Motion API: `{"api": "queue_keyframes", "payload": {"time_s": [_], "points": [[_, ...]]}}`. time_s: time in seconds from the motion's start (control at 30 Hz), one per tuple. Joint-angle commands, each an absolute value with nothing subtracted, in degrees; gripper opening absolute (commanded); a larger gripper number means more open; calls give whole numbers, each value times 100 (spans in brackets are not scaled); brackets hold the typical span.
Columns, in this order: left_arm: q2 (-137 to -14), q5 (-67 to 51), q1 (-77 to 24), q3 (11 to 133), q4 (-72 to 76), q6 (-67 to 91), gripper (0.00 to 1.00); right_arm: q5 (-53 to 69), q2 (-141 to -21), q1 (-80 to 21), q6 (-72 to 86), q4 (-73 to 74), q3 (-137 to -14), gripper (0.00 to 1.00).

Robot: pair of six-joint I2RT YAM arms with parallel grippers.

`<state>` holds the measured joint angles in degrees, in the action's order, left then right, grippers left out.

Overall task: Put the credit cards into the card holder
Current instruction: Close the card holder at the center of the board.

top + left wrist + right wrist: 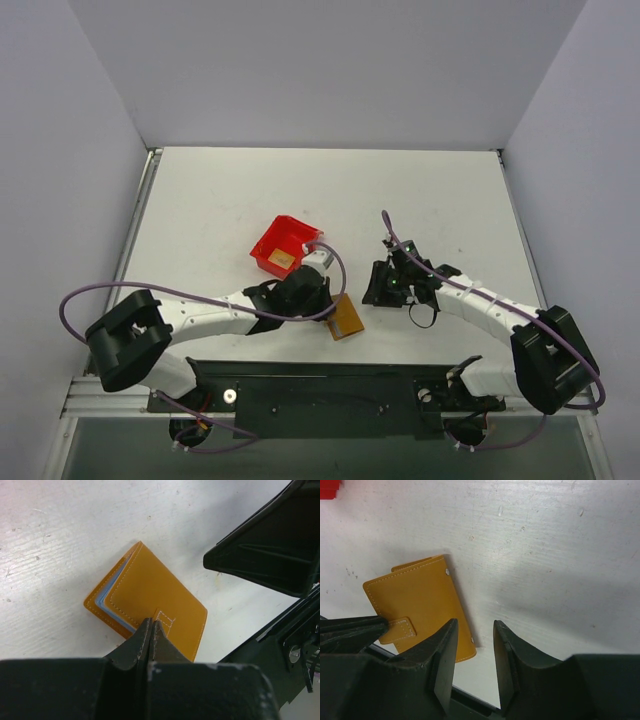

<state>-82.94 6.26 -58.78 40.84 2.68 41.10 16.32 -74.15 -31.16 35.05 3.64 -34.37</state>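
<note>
The card holder (346, 318) is an orange-tan folded wallet lying flat near the table's front edge. In the left wrist view the card holder (150, 592) shows a light blue inner panel at its left edge. My left gripper (152, 623) is shut, and its tips pinch the holder's small stitched tab. My right gripper (472, 630) stands open just right of the card holder (417, 602), above its near right corner, and holds nothing. A tan credit card (283, 259) lies in the red bin. In the top view the left gripper (327, 302) and the right gripper (378, 287) flank the holder.
The red plastic bin (272, 240) stands just behind the left gripper, and its corner (329, 489) shows in the right wrist view. The black base rail (320, 385) runs along the near edge, right in front of the holder. White walls enclose the table.
</note>
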Motion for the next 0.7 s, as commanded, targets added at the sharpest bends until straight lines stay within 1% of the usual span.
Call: {"api": "queue_keyframes", "payload": {"time_s": [0.0,0.27,0.67], "points": [[-8165,694,-5889,3929,343,4122,0,1626,-7400,-3129,3437,369,-3393,31],[-8367,607,-5897,3481,571,4254,0,1863,-7497,-3111,3410,220,-3340,36],[-8806,598,-5897,3340,641,4245,0,3172,-7865,-2997,3463,-913,-3067,38]]}}
